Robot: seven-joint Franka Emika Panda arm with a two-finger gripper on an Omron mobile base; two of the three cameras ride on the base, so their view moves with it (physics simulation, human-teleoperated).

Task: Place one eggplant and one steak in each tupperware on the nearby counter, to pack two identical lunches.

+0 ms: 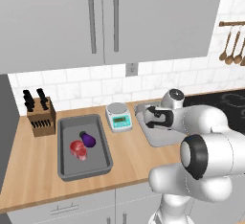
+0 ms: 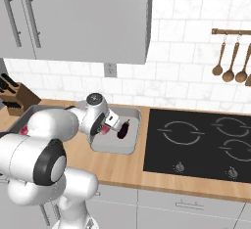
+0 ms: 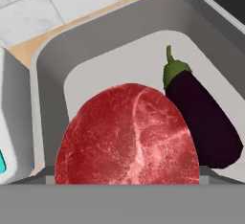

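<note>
The long light-brown wooden counter has a smooth, matt grain. On it a dark grey tray looks like dull matt plastic, and the pale grey tupperware tub beside it is smooth and slightly satiny on its walls. The red steak has a marbled, moist-looking surface with pale veins; the dark purple eggplant is smooth-skinned with a soft sheen and a matt green cap. The brown knife block is plain wood. The black stovetop is flat and glassy. The wall tiles are glossy white marble-look, and the hanging spoons appear wooden.
</note>
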